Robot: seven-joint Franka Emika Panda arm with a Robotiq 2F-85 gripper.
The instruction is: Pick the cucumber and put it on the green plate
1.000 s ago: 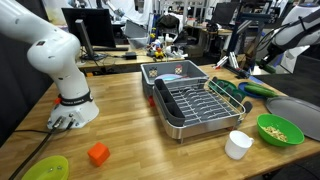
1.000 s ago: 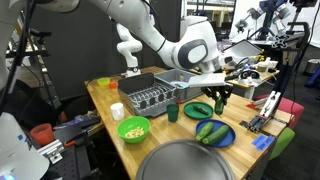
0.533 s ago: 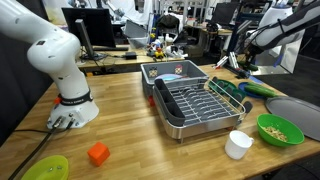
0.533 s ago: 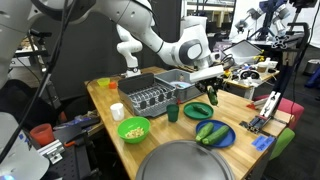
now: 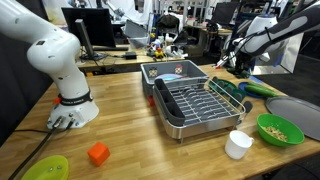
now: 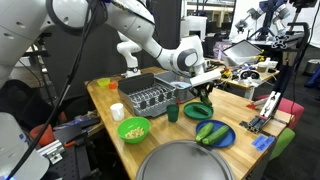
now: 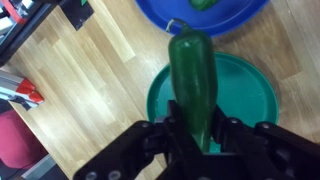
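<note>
Half done, at a guess. Pinches the cucumber near one end between the fingers of the gripper, closed tight against both flanks. Holds it over the green plate in the wrist view, pointing toward the blue plate; cannot tell whether it touches the green one or hangs clear. Probably handles as stiff and fairly light, yet slick on that glossy skin, so apt to swivel or slide in an end grip. Better taken nearer the middle, across the narrow width, with modest pressure to avoid bruising. Looks long, slim, dark green and shiny, tapering to a rounded tip with a pale highlight along its upper side. Hovers, in an exterior view, just beyond the dish rack on the wooden table.
</note>
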